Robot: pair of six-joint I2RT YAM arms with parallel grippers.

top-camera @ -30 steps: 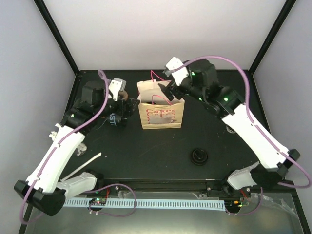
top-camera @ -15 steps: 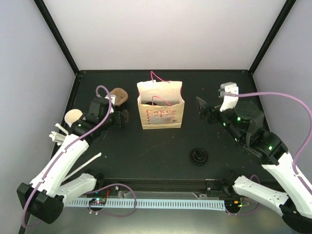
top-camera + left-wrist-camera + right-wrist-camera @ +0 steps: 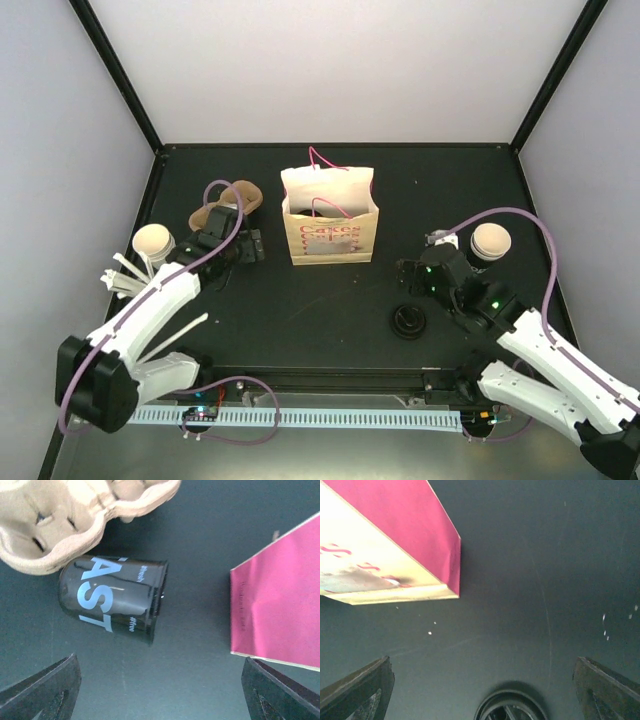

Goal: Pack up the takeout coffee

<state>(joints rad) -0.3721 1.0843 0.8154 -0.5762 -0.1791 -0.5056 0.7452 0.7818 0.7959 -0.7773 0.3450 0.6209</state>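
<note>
My left gripper (image 3: 160, 660) and right gripper (image 3: 408, 272) are both wide and empty; the black cup (image 3: 112, 600) lies tipped just beside the pulp tray (image 3: 75, 520), so I think I must straddle its middle and close softly, or it rolls.

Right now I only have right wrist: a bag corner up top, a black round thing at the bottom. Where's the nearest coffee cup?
Observer: The right cream-topped cup stands upright on the table, just right of the right gripper and outside your frame.
Operator: Second cup?
Observer: The left cream-topped cup stands upright near the table's left edge.
Operator: Tray loaded?
Observer: Not that I can see. The pulp tray sits left of the paper bag, and the pockets that show in left wrist are empty.
</note>
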